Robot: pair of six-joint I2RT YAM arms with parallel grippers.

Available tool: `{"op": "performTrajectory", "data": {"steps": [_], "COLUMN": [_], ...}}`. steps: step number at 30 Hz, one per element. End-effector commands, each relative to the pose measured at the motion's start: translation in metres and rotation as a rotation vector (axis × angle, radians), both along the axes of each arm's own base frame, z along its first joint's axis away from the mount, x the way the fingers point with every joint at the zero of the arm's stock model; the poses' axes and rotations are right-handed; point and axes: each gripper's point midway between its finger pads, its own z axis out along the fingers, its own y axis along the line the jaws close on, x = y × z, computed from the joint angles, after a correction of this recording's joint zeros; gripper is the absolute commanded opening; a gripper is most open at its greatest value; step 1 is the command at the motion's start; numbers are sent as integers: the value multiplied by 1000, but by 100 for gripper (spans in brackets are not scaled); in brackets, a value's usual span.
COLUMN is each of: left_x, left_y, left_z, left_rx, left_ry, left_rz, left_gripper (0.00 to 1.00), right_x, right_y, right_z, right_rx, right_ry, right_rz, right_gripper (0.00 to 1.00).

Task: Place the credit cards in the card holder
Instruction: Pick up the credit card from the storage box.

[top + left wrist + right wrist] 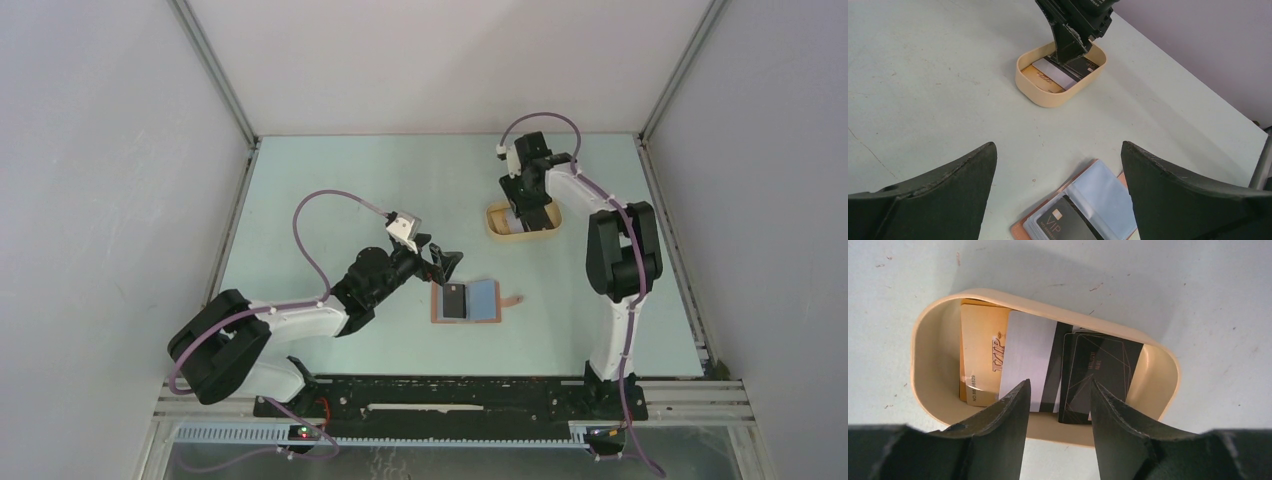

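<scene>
- Pale green table (330, 190), white walls around it.
- Right claw (1059, 382), narrowly parted and holding nothing, hangs over the tan tray (923, 340), where the credit cards (1098, 375) lie overlapped.
- Left claw (1058, 145) gapes wide just above the open card holder (1103, 192), which has one black card (1063, 225) in it.

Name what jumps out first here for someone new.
The tan tray sits back right on the table, with gold, silver and black credit cards inside and the right tool dipped into it, jaws apart. Mid-table the card holder lies open with one black card already tucked in, the left tool wide open beside it.
</scene>
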Motion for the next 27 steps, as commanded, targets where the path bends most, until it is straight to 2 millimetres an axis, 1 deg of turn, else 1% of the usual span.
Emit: {"op": "performTrajectory", "data": {"steps": [1, 3, 5, 8, 12, 18, 20, 22, 27], "left_x": [-4, -4, -3, -3, -4, -4, -5, -5, -5], "left_y": [2, 2, 2, 3, 2, 3, 3, 3, 2], "left_z": [12, 11, 12, 11, 12, 11, 12, 12, 13], "left_rx": [-36, -35, -35, -35, -37, -37, -39, -38, -41], "left_ry": [-34, -34, -35, -36, -36, -36, -38, -40, -42], "left_rz": [-11, -11, -10, -10, -10, -12, -13, -13, -18], "left_gripper": [99, 99, 99, 99, 99, 99, 99, 99, 99], "right_x": [-4, -11, -16, -13, -6, -7, -6, -3, -1], "right_y": [9, 22, 32, 33, 31, 33, 32, 23, 18], "right_z": [25, 24, 19, 8, 1, -14, -16, -14, 0], "right_rx": [76, 140, 173, 144, 99, 45, 28, -16, -14], "right_ry": [-28, 0, 29, 41, 43, 65, 61, 41, 2], "right_rz": [41, 75, 92, 81, 65, 65, 60, 37, 27], "right_gripper": [57, 63, 65, 69, 70, 69, 66, 64, 58]}}
